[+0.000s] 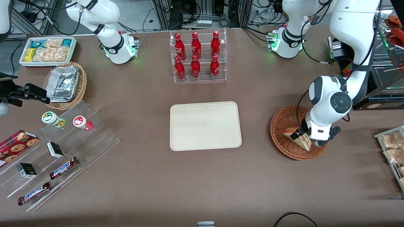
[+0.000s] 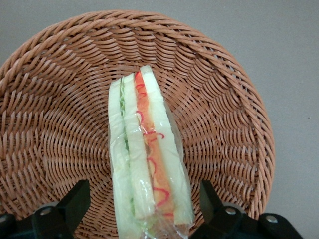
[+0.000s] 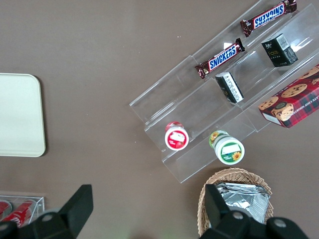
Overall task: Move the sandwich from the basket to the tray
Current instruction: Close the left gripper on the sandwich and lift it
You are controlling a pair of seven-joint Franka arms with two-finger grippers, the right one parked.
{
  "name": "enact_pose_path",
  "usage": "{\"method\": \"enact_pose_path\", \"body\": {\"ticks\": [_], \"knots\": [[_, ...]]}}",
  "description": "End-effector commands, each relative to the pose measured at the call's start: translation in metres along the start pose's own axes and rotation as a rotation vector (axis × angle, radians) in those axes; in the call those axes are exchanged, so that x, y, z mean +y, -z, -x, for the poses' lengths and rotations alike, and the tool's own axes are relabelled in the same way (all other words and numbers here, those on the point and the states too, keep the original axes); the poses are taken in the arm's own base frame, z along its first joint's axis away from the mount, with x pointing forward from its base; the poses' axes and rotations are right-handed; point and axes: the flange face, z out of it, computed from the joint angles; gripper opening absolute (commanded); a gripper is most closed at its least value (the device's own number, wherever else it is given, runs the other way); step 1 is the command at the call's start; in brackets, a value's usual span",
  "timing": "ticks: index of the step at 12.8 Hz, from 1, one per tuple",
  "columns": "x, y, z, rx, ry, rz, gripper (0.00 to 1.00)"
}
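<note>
On the brown table (image 1: 202, 176), at three o'clock from the tray (image 1: 205, 126), the gripper (image 2: 144, 204) hangs spread wide astride the sandwich (image 2: 147, 164) inside the basket (image 2: 60, 114), cables crowding the table's edge.

My front camera looks steeply down over the whole table. My left wrist camera sits close above the basket (image 1: 285, 132), facing down; the gripper (image 1: 299, 134) hangs over it at the tray's (image 1: 205, 126) three o'clock.

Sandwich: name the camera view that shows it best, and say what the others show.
The left wrist view: the sandwich stands on edge in the basket, its layers plain, between the open gripper's fingers. The front view shows it small and partly hidden by the arm. The right wrist view misses it.
</note>
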Motion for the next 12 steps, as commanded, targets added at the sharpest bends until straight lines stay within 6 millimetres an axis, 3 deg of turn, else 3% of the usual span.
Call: {"method": "enact_pose_path", "body": {"ticks": [1,2,8,12], "knots": [[0.004,0.003,-0.001,0.013,0.053,0.013,0.14],[0.004,0.003,0.000,0.013,0.051,0.013,0.00],[0.014,0.018,0.005,0.026,0.018,0.024,0.00],[0.026,0.052,0.017,0.012,-0.026,0.007,0.00]]}}
